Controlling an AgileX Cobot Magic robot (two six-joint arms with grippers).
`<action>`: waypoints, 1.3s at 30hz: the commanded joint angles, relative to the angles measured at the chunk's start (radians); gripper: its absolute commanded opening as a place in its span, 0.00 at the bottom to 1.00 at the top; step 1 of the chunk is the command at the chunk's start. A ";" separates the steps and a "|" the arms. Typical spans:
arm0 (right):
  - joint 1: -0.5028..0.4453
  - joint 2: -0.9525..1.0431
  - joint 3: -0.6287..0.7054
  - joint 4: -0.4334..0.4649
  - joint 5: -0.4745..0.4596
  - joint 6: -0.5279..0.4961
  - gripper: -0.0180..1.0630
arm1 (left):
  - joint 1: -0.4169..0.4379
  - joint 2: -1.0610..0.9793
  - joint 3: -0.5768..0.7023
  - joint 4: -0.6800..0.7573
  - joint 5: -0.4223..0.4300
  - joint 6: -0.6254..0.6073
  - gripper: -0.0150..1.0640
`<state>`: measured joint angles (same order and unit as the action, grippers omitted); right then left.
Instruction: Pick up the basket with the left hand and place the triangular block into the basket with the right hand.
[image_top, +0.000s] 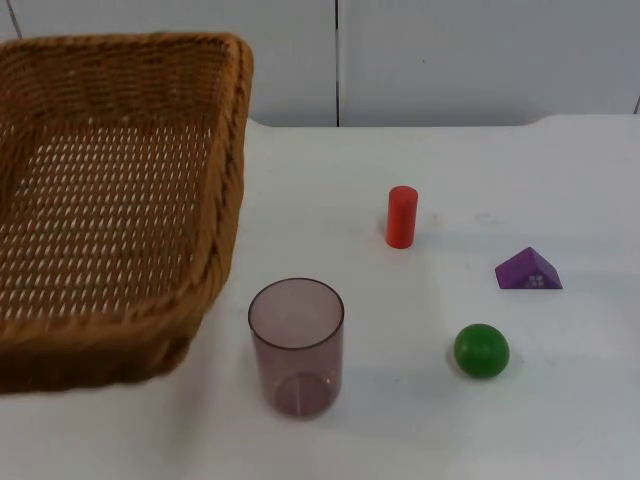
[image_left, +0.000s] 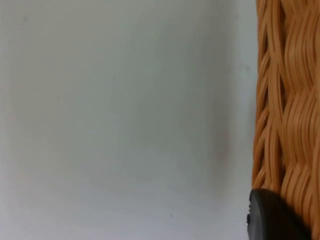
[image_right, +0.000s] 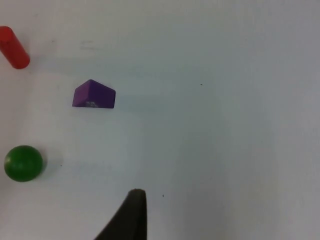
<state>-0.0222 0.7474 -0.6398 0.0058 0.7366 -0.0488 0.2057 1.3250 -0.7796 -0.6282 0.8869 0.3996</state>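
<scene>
The wicker basket (image_top: 110, 200) appears lifted and tilted over the table's (image_top: 560, 400) left side, its near wall hanging above the surface. The left pincer (image_left: 272, 217) sits against the basket's woven wall, a black fingertip touching the weave; it is clamped on the wall. The purple triangular block (image_top: 528, 270) lies flat near the table's right edge, apart from the green ball (image_top: 481, 350) and the red cylinder (image_top: 401, 216). The right pincer (image_right: 131, 215) hovers above the table short of the block; its opening cannot be told. Judged step: basket pickup under way, block untouched. Next, the right pincer must descend squarely over the block, clear of the ball. A clear tumbler (image_top: 296, 346) stands just beside the basket.
</scene>
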 joint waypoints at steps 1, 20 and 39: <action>-0.004 -0.003 -0.006 0.005 0.003 -0.008 0.99 | 0.006 -0.058 0.048 -0.032 0.005 0.020 0.01; -0.004 0.011 -0.006 0.026 0.018 -0.053 0.99 | 0.006 -0.090 0.127 -0.019 -0.009 0.040 0.01; 0.040 0.569 -0.374 0.230 0.141 -0.450 0.99 | 0.006 -0.086 0.127 -0.067 -0.002 0.040 0.01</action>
<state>0.0016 1.2824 -0.9851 0.2291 0.8679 -0.4552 0.2085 1.2401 -0.6506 -0.6525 0.8765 0.4363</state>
